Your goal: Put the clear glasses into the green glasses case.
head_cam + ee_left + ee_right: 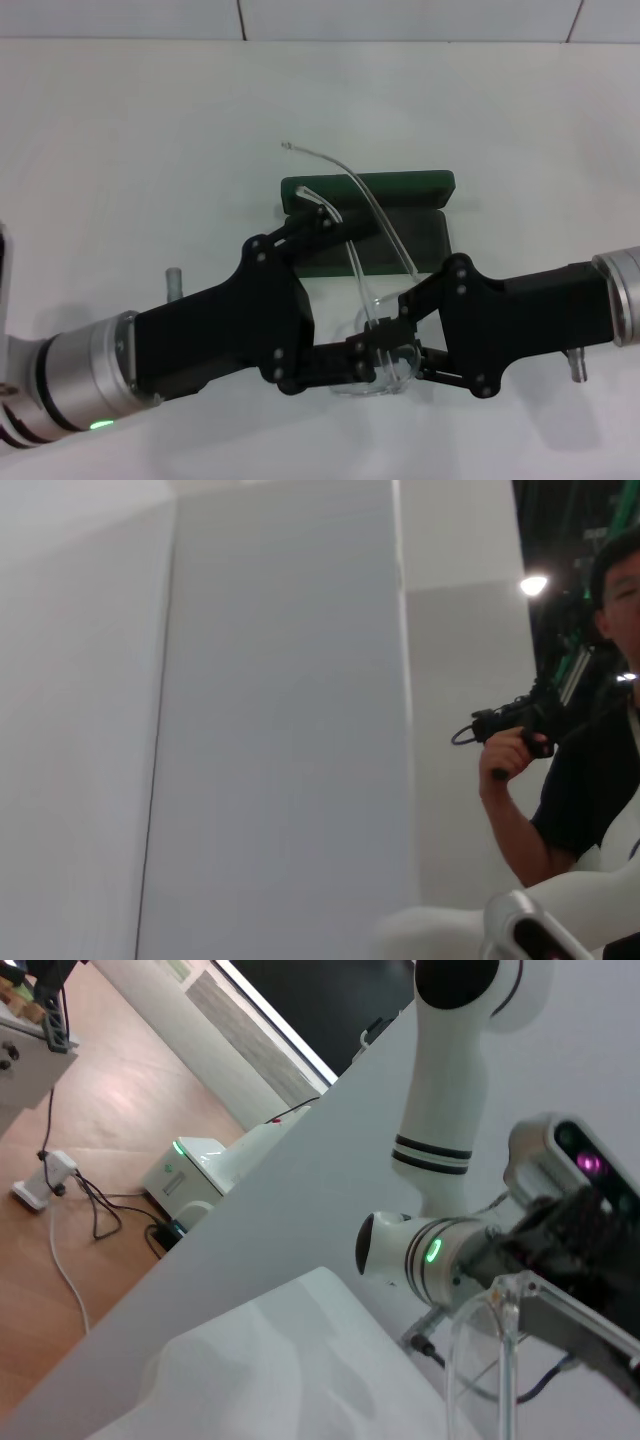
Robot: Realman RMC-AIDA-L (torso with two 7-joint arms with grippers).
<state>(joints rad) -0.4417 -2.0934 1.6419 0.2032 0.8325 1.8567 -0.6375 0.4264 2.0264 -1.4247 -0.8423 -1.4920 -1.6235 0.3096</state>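
The clear glasses (378, 300) are fully transparent, with 2 lenses and 2 thin clear arms. They are held in the air over the white counter (120, 150), with the lenses low, near the front, and the 2 arms rising toward the green glasses case (375, 215). The longer arm ends above the far edge of the case. The case lies open on the counter, dark green, with a dark lining inside.

The left tool (345, 300) comes in from the left, its black fingers spread, with one finger near the case and the other by the lenses. The right tool (405, 345) comes in from the right and pinches the glasses at the middle. In the right wrist view, a clear piece of the glasses (485, 1360) stands in front of the left tool (575, 1260).
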